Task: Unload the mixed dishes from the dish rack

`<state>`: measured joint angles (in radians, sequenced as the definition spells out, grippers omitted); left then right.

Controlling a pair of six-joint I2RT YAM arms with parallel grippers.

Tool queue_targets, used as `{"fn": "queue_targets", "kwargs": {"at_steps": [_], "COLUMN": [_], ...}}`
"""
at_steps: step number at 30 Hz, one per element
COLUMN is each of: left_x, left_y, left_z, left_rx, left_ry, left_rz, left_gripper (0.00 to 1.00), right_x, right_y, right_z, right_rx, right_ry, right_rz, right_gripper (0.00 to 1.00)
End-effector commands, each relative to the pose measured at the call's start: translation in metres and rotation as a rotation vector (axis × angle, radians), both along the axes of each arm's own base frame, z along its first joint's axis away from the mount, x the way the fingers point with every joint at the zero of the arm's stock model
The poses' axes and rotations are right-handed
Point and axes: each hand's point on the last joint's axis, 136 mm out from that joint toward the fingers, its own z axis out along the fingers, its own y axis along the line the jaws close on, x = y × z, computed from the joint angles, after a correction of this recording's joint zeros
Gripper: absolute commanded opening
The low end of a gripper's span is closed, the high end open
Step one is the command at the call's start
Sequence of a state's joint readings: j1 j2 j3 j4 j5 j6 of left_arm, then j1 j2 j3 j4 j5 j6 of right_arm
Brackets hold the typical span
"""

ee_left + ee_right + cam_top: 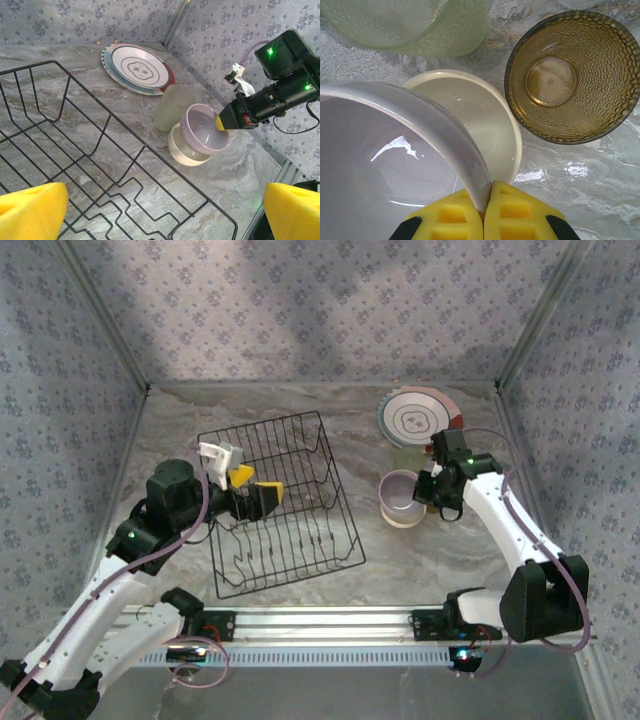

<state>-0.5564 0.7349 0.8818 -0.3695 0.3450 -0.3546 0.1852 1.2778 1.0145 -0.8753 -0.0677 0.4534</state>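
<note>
The black wire dish rack point(285, 530) lies left of centre, and in the left wrist view its wires point(100, 150) show the marble beneath. Above its near-left part my left gripper point(256, 485) stands open, its yellow fingertips point(30, 210) wide apart with nothing between them. My right gripper point(485, 212) is shut on the rim of the lavender bowl point(380, 165), held tilted over the cream bowl point(480, 120). From the left wrist, the lavender bowl point(205, 135) hangs partly over the cream bowl point(187, 152).
An amber cup point(570, 75) and a pale green cup point(172, 107) stand close beside the bowls. Stacked plates point(418, 418) lie at the back right near the corner. Patterned walls close in the table on three sides.
</note>
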Motion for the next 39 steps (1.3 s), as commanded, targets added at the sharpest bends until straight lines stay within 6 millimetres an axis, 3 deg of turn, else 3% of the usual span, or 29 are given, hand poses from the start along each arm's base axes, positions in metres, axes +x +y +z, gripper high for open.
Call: {"fn": "queue_targets", "kwargs": {"at_steps": [1,29,39], "left_x": [-0.001,0.005,0.010], "left_y": [-0.002,0.004,0.010], "left_z": [0.004,-0.003,-0.005], "left_rx": [-0.003,0.034,0.051], "left_ry": [-0.030,0.005,0.015], "left_rz": [-0.019,0.025,0.072], "left_gripper": [0.99,0.99,0.99], "right_x": [0.004,0.005,0.006], "right_y": [0.003,-0.005,-0.001], "right_z": [-0.005,-0.042,-0.046], "right_rx": [0.024,0.038,0.061], "right_ry": [-0.002,0.075,0.076], "right_rz": [0.010,-0.014,-0.006], "right_gripper": [0.00,0.00,0.07]}}
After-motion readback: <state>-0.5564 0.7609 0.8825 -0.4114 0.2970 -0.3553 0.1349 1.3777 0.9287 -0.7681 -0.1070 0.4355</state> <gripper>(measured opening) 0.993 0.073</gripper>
